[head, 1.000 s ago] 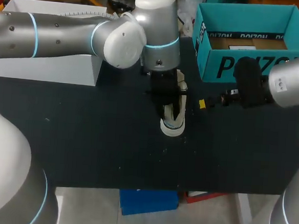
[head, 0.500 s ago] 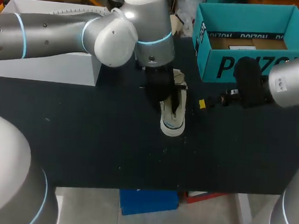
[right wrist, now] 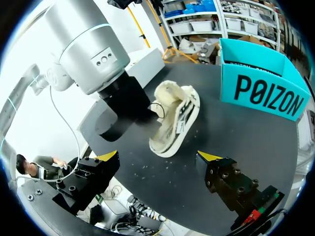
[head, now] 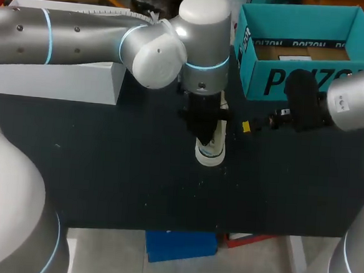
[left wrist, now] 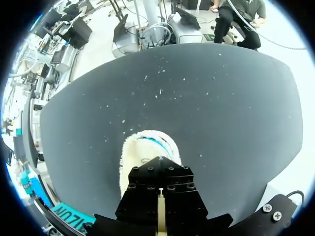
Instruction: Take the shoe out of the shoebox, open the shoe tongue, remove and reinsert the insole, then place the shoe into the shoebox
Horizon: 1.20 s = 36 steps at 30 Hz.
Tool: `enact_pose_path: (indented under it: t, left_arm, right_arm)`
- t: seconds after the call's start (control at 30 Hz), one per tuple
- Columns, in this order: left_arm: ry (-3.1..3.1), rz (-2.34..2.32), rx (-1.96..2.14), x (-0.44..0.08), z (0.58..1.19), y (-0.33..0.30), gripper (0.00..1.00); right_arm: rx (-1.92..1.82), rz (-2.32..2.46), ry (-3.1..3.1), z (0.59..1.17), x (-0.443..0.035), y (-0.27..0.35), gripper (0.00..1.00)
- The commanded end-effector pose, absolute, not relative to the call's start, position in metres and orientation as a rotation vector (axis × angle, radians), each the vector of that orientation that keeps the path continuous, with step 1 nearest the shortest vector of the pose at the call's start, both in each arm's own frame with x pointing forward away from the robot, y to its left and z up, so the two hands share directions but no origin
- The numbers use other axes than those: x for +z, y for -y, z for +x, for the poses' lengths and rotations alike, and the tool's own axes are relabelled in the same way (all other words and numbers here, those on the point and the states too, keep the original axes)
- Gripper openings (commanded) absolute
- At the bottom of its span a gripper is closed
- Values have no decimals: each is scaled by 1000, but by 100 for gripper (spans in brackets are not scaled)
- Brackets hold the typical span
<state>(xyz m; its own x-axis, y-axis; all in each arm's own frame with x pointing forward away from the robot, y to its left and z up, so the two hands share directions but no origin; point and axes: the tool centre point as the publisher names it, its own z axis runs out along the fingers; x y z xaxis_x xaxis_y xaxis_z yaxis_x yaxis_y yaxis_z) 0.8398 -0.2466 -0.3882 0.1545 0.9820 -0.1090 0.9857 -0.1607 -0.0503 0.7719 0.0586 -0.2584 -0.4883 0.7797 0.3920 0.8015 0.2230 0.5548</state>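
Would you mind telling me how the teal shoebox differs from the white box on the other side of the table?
The teal shoebox carries large dark lettering; the white box is plain. The teal shoebox stands open-topped at the far right of the table, brown card showing inside; the white box sits far left, its top mostly hidden behind the left arm. Both stand along the far edge, and neither holds the shoe.

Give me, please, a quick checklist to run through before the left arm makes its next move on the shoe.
1. Shoe out of the shoebox, lying on the table: ok.
2. Left gripper at the shoe's opening: ok.
3. What the left gripper holds, if anything: cannot tell.
4. Right gripper open, apart from the shoe: ok.
5. Shoebox open for the return: ok.
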Motion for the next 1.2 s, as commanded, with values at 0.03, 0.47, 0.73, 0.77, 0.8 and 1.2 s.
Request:
enact_pose_path:
  t: [0.03,0.47,0.73,0.77,0.8,1.2]
  left_arm:
    - [-2025,2370,-168,-395,843,250,0]
    - [-2035,2406,-195,-421,847,261,0]
    - [-1960,2402,-316,-381,846,252,0]
    - [-1948,2376,-416,-371,846,249,0]
    - [-1938,2370,-404,-362,849,244,0]
    - [-1986,2053,-359,-282,923,190,0]
  right_arm:
    - [-1130,-1575,2434,772,-258,-59,100]
    - [-1130,-1575,2434,772,-258,-59,100]
    - [-1130,-1575,2434,772,-258,-59,100]
    - [-1130,-1575,2434,772,-258,-59,100]
    - [-1130,-1575,2434,772,-258,-59,100]
    - [-1130,-1575,2434,772,-258,-59,100]
